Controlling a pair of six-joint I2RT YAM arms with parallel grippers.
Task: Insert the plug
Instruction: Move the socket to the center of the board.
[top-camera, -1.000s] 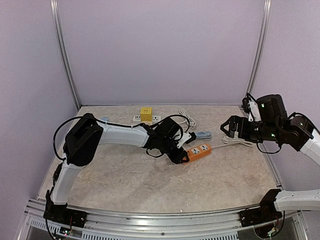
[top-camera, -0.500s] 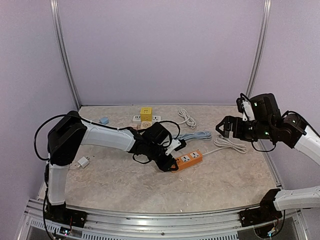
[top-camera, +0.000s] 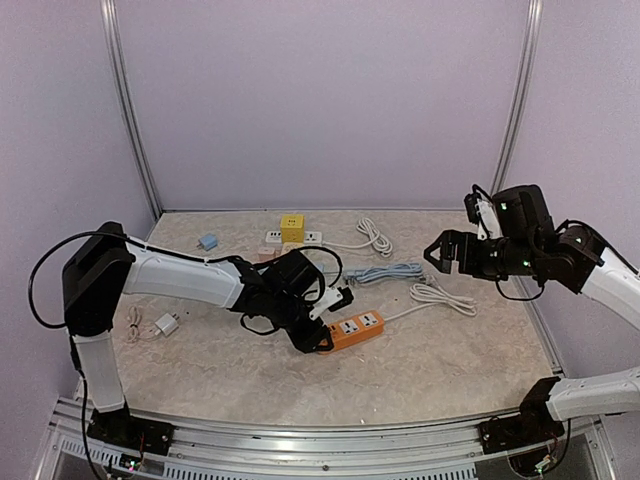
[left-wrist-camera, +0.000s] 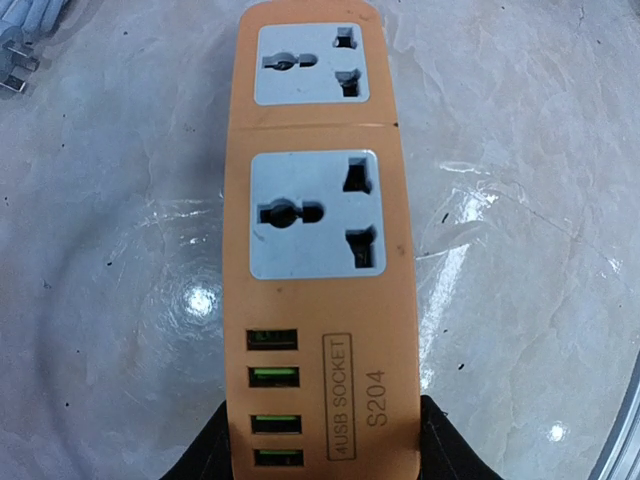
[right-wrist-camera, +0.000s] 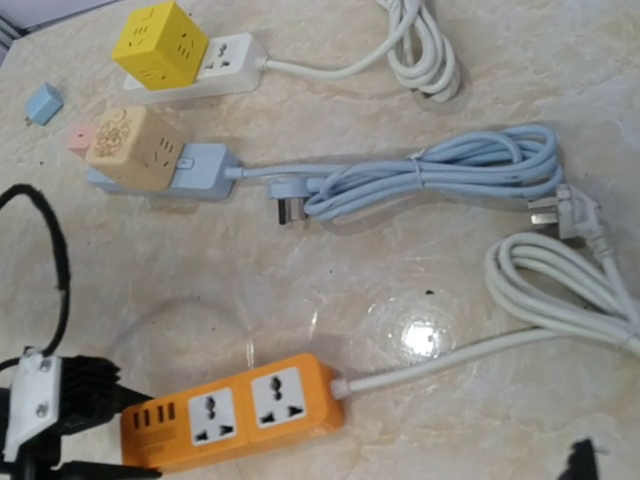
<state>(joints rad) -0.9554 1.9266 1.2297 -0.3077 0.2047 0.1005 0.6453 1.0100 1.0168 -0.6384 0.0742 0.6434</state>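
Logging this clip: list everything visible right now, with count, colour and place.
orange power strip: 1, orange, centre, end in left gripper
white cord: 1, white, runs from it, looped right
yellow cube socket: 1, yellow, back, on white strip
white strip: 1, white, back, cord coiled
beige cube socket: 1, beige, on blue strip
blue strip: 1, pale blue, behind orange one, cord bundled
small adapter: 1, blue, back left
white charger: 1, white, left side
left gripper: 1, black, shut on orange power strip
right gripper: 1, black, open, raised at right
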